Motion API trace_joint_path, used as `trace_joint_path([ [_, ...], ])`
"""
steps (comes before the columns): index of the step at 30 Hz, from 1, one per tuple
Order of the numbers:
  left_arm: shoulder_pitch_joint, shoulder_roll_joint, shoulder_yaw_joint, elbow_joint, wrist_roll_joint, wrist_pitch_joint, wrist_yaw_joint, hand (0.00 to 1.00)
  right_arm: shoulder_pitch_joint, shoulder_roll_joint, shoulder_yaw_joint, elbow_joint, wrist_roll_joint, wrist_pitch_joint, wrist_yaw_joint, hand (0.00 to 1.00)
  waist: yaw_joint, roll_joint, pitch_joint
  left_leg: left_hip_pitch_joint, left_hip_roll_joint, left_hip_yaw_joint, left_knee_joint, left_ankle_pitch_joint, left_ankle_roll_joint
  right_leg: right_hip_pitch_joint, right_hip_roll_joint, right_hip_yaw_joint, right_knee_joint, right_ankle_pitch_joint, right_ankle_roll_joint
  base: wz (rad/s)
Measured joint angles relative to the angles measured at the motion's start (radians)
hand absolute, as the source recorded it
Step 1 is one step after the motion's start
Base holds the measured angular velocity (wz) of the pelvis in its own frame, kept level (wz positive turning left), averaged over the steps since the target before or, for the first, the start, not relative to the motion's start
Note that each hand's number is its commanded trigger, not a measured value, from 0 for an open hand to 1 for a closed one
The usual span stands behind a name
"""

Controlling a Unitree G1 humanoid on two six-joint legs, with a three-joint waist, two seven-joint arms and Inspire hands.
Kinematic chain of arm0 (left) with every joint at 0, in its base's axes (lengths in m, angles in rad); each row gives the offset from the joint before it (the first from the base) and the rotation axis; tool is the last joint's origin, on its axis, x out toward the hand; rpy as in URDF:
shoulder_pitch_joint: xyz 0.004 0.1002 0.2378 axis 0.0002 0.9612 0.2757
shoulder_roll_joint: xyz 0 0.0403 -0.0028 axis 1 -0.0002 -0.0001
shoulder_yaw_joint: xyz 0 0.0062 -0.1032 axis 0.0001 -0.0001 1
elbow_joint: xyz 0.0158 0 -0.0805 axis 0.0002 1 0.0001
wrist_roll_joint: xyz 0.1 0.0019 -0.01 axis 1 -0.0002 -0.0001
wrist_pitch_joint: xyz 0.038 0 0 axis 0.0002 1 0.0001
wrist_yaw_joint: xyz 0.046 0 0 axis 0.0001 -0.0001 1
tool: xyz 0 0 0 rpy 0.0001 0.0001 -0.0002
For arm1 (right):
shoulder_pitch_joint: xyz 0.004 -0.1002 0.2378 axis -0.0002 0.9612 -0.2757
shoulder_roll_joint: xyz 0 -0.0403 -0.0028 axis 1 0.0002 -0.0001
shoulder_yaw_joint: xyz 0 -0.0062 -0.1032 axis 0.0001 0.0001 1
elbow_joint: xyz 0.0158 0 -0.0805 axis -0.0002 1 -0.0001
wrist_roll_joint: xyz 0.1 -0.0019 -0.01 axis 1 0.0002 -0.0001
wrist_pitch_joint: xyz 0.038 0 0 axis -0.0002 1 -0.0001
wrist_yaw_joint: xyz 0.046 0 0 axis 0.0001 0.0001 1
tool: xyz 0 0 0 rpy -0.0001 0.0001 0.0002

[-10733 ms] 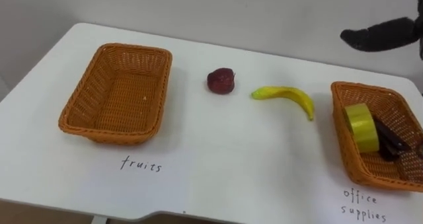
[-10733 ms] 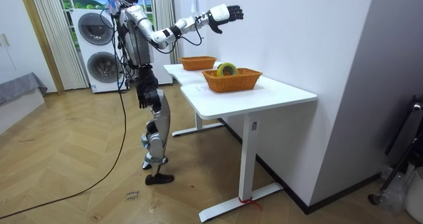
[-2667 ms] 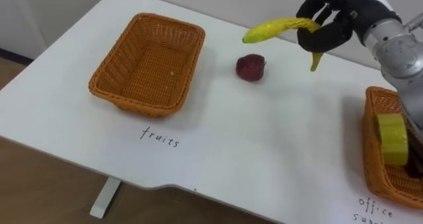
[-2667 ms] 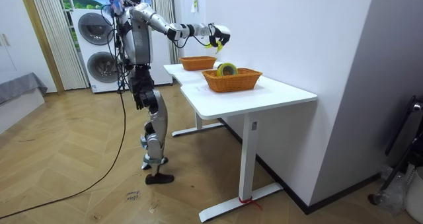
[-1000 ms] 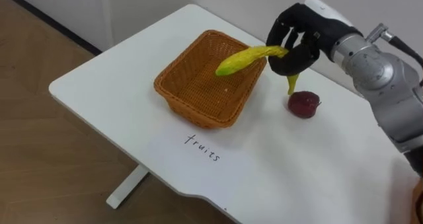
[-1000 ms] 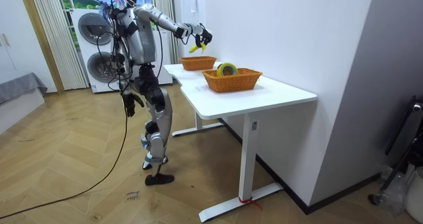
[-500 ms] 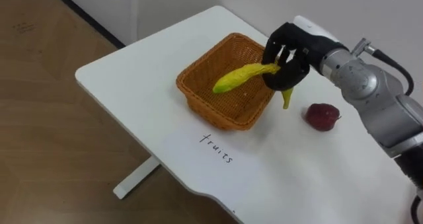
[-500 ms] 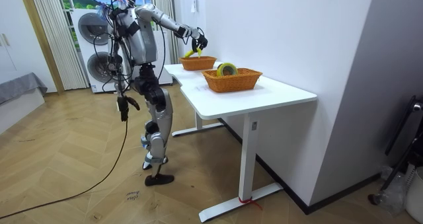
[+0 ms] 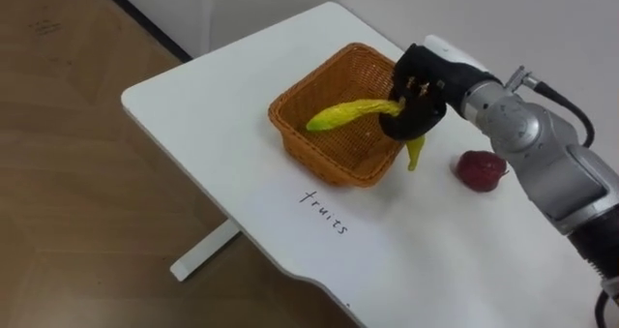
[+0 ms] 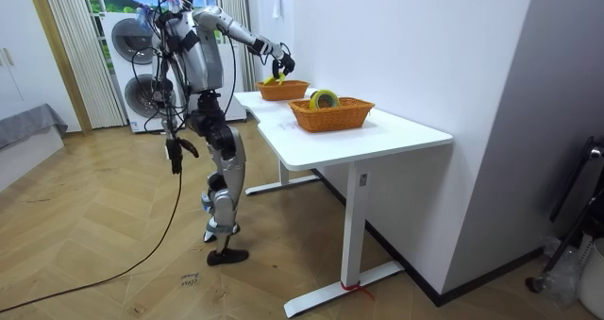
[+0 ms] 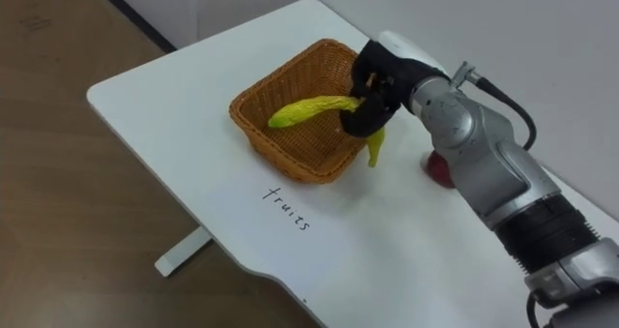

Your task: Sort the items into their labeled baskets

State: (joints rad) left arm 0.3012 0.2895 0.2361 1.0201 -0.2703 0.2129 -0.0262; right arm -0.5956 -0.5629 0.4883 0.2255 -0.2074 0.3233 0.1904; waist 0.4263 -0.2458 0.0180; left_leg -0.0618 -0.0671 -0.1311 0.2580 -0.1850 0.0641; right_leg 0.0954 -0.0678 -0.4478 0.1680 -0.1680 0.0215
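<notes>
Grips the banana [image 9: 350, 112] in the right hand [image 9: 418, 94], closed firmly round the fruit a little short of its stem end. Reaches in from the right with the silver forearm stretched low over the white tabletop [image 9: 213, 96] and the wrist dipped toward the fruit basket [image 9: 314, 152]. Carries the banana across the basket's right rim: greenish tip out over the woven inside, stem end drooping outside the rim above the tabletop. Appears to hold it just clear of the weave, though contact with the rim cannot be judged from here.

Leaves the dark red fruit [image 9: 481, 169] lying on the tabletop just right of the basket, close under the forearm and apart from the hand. Has a handwritten word [image 9: 326, 213] on the tabletop along the front of the basket, which sits toward the left end.

In the room view, stands upright at the tabletop's front edge by that end, right arm extended over the basket. Hangs the left hand [image 10: 176, 151] down beside the hip, too small there to tell its state. At the other end, a second basket [image 10: 332, 114] with a yellow tape roll [image 10: 324, 99] standing in it.
</notes>
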Motion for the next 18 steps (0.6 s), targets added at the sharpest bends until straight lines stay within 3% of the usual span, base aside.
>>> trace_joint_path([
  [3,0.000,0.001,-0.001,-0.009,0.001,0.005,-0.004,0.00,0.000,0.001,0.000,0.024,0.000,-0.001,-0.006,1.00,0.008,0.000,0.0000,0.001,0.000,0.000,0.001,0.000,0.000,0.001,0.000,-0.001,0.000,0.000,0.000,0.00],
  [4,0.000,0.001,-0.002,-0.017,0.001,0.006,-0.005,0.00,0.000,0.001,0.000,0.043,0.000,0.000,-0.007,0.95,0.015,0.000,0.0000,0.001,0.000,0.000,0.001,0.000,0.000,0.001,0.000,-0.001,0.000,0.000,0.000,0.00],
  [5,0.001,0.001,-0.002,-0.020,0.001,0.006,-0.006,0.00,0.000,0.002,0.000,0.050,0.000,0.002,-0.007,0.78,0.018,0.000,0.0000,0.000,0.000,0.000,0.001,0.000,0.000,0.001,0.000,-0.002,0.000,0.000,0.000,0.00],
  [6,0.001,0.002,-0.002,-0.020,0.001,0.006,-0.006,0.00,0.000,0.003,0.000,0.060,0.000,0.005,-0.007,0.24,0.021,0.000,0.0000,0.000,0.000,0.000,0.001,0.000,0.000,0.001,0.000,-0.002,0.000,0.000,0.000,0.00],
  [7,0.002,0.002,-0.002,-0.021,0.001,0.007,-0.006,0.00,0.000,0.004,0.000,0.065,0.000,0.005,-0.007,0.04,0.022,0.000,0.0000,0.000,0.000,-0.001,0.001,0.000,0.000,0.001,0.000,-0.004,0.000,0.000,0.000,0.00],
  [8,0.002,0.002,-0.002,-0.022,0.001,0.007,-0.006,0.00,0.000,0.004,0.000,0.067,0.000,0.005,-0.008,0.00,0.021,0.000,0.0000,-0.001,0.000,-0.002,0.001,0.000,0.000,0.001,0.000,-0.006,0.000,0.000,0.000,0.05],
  [18,0.010,0.004,-0.002,-0.049,0.001,0.009,-0.001,0.00,0.000,0.004,0.000,0.119,-0.030,0.007,-0.042,0.00,0.040,0.000,-0.0001,-0.002,-0.002,-0.011,0.001,0.000,0.000,0.002,-0.001,-0.021,0.001,0.000,0.000,0.02],
])
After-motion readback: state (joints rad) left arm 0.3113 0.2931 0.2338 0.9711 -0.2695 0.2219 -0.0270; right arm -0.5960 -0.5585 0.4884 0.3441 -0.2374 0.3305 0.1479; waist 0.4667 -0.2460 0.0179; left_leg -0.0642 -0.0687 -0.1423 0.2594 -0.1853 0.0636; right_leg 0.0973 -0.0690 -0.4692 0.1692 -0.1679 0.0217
